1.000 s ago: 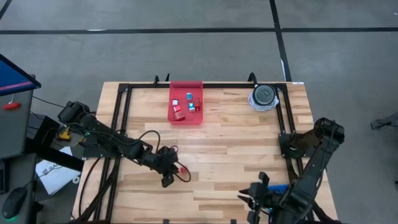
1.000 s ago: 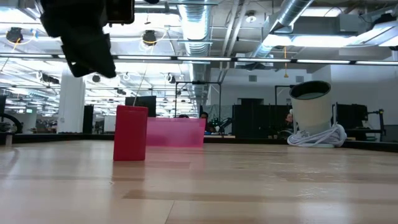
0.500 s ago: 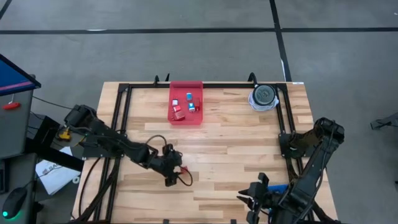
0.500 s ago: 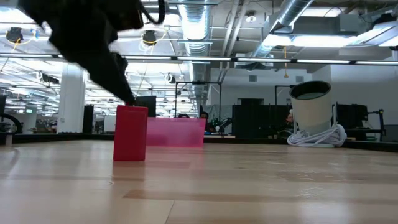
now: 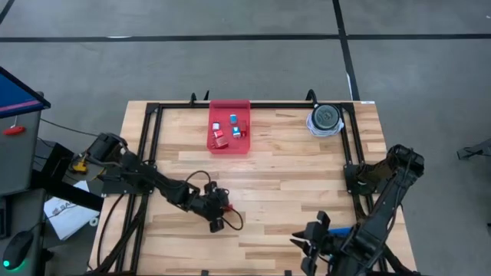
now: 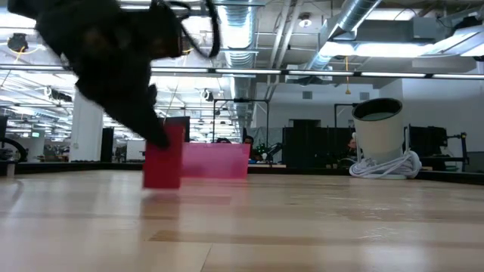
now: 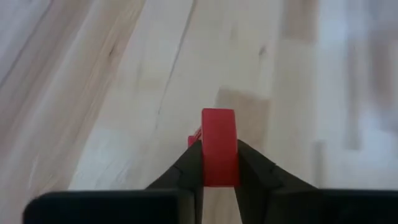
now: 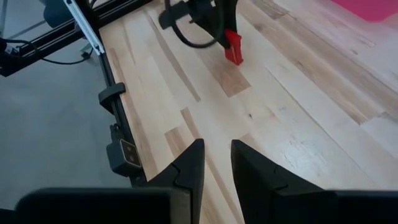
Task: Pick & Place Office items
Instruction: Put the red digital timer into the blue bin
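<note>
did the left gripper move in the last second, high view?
Yes. The left gripper, shut on a small red block, moved down toward the table top and slightly rightward.

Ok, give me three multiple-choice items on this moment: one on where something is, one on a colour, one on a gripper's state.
1. Where does the red tray lie?
A. At the far edge of the table, left of the round grey-and-white object
B. At the near right corner
C. On the floor

2. What colour is the block between the left gripper's fingers?
A. Blue
B. Black
C. Red

3. How does the right gripper stand?
A. Shut on a blue cube
B. Open and holding nothing
C. Shut on the tray

Answers:
1. A: the high view shows the tray by the table's far rail, with the round object to its right.
2. C: the left wrist view shows a red block clamped between the two dark fingers.
3. B: the right wrist view shows a gap between its fingers and only bare table beyond.
</note>
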You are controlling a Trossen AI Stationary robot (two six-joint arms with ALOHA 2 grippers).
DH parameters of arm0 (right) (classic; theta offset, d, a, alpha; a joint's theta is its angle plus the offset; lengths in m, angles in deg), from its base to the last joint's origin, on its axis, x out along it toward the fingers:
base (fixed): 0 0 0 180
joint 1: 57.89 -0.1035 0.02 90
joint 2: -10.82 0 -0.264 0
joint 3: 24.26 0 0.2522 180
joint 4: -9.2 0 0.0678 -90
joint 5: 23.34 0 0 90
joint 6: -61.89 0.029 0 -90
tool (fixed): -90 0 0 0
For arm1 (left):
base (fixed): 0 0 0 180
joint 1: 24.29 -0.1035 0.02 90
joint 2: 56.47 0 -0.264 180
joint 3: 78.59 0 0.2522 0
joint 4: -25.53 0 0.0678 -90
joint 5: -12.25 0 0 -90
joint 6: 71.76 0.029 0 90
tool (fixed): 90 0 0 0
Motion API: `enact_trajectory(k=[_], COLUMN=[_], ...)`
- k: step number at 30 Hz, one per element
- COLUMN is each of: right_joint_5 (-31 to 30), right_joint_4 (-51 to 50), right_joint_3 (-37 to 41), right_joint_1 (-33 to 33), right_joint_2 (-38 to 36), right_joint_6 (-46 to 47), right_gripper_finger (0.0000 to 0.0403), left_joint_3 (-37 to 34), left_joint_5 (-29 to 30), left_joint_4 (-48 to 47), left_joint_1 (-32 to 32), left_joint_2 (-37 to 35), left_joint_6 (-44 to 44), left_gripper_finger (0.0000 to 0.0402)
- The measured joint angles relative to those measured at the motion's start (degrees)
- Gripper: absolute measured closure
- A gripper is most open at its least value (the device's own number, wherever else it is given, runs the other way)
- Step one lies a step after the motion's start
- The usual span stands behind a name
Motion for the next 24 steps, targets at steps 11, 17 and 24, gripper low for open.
enact_trajectory(k=[11,17,24], right_joint_5=[-8.5,-13.4,-15.2], right_joint_4=[2.2,6.3,11.8], right_joint_3=[0.0,0.0,0.0], right_joint_1=[3.3,4.6,7.0], right_joint_2=[0.0,0.0,0.0], right_joint_6=[-4.3,-5.3,-6.9], right_gripper_finger=[0.0329,0.0310,0.0221], left_joint_3=[0.0,0.0,0.0], left_joint_5=[-14.7,-20.5,-21.4], left_joint_4=[40.3,47.6,48.1], left_joint_1=[-7.3,-9.6,-9.3], left_joint_2=[-4.9,-4.8,-4.8], left_joint_6=[0.2,-0.7,-0.6], left_gripper_finger=[0.0349,0.0349,0.0349])
